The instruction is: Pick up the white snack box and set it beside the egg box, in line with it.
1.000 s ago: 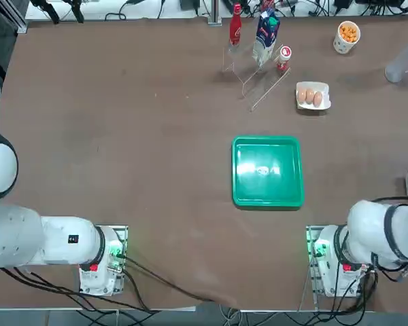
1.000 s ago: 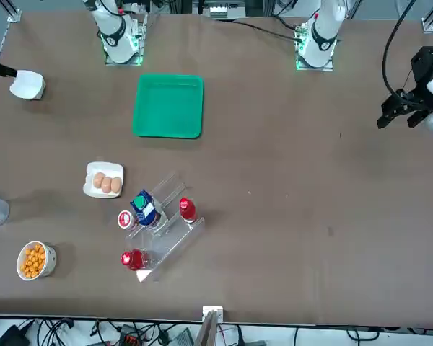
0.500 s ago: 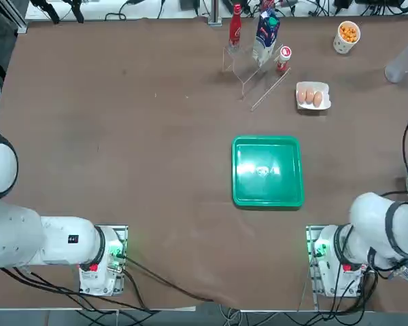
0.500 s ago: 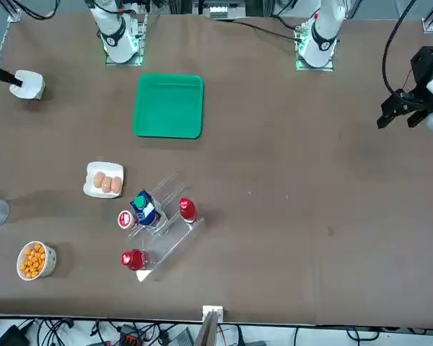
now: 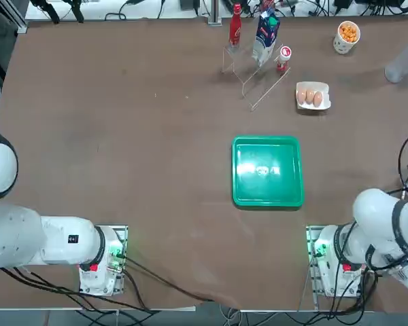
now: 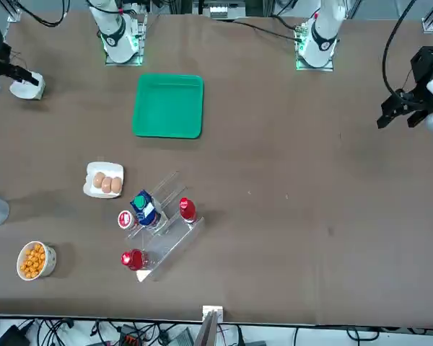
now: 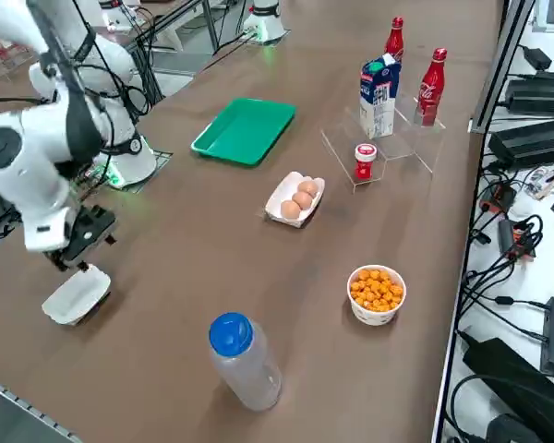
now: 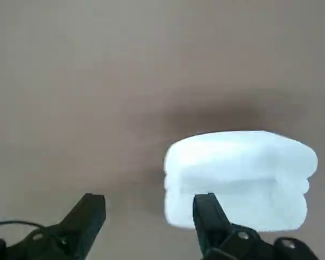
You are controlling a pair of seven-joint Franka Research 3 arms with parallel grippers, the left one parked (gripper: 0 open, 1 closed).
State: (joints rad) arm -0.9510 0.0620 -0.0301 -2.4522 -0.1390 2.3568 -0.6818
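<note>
The white snack box [image 6: 29, 88] lies shut near the table's edge on my right side, also seen as white snack box [image 7: 76, 295] and white snack box [image 8: 241, 179]. My right gripper [image 7: 74, 258] hangs just above it, open and empty. In the wrist view the right gripper [image 8: 149, 205] is offset to one end of the box, with one finger [image 8: 206, 208] in front of that end. The egg box [image 5: 313, 96], a small white tray with brown eggs, also seen as egg box [image 7: 295, 198], sits far from it toward the table's far side.
A green tray [image 5: 268, 171] lies in front of my right base. A clear rack [image 5: 255, 61] with red bottles and a blue carton stands at the far edge. A cup of orange snacks [image 7: 376, 293] and a blue-capped bottle [image 7: 243, 355] stand near the right side.
My right arm has come down near the table's right edge, and the gripper has come in over the snack box. The box has not moved.
</note>
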